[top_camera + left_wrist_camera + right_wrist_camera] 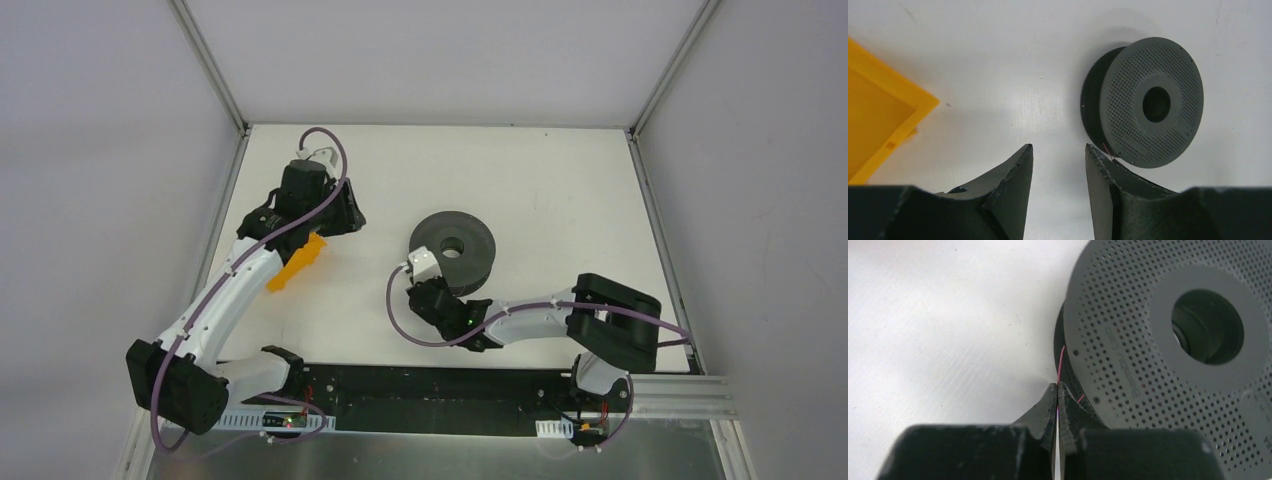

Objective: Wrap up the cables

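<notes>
The spool, just in front of the right hand, is dark grey. Its flange is dotted all over with a regular grid of small holes, save for a smooth plain ring round the hub. The wire rising from that hand's black fingertips is reddish pink. The left hand is black too, with a bright yellow tray off to one side of it. The bench under both hands is plain white.
</notes>
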You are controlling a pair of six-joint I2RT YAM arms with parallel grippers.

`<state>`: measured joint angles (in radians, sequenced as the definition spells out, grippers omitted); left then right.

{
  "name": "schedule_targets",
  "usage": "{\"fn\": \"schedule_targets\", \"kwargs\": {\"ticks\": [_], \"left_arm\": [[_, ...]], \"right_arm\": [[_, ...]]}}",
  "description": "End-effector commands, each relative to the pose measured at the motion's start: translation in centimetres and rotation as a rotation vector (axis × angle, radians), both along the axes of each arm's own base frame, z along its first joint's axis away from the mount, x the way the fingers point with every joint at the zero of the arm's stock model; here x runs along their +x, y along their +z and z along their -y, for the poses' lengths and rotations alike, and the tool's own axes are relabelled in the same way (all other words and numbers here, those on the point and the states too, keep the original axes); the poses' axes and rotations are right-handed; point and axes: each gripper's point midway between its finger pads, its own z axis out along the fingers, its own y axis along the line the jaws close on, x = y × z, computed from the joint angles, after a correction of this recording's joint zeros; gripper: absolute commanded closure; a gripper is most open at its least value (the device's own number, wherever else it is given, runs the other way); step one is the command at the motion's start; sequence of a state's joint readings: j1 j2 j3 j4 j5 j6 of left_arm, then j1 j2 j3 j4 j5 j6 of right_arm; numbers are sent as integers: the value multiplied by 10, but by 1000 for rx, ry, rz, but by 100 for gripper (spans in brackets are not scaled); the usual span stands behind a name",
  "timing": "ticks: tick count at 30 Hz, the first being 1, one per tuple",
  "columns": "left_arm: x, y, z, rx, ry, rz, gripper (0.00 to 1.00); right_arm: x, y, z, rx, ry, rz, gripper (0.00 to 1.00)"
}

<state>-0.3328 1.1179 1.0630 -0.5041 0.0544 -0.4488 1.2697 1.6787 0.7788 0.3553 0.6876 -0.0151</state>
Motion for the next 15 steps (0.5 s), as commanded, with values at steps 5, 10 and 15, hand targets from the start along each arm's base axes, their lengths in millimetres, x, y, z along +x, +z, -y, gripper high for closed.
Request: {"fn": "schedule_targets", "kwargs": {"ticks": [5,10,15], "left_arm": [[12,5,79,-57,-204,30,63],[11,-18,123,-104,-303,-11,69],[1,-28,157,-98,-394,1,69]], "right_arm": [[-4,34,4,383,-98,-3,100],[-3,41,18,514,-160,-11,100],[-1,45,36,602,-224,-16,100]]}}
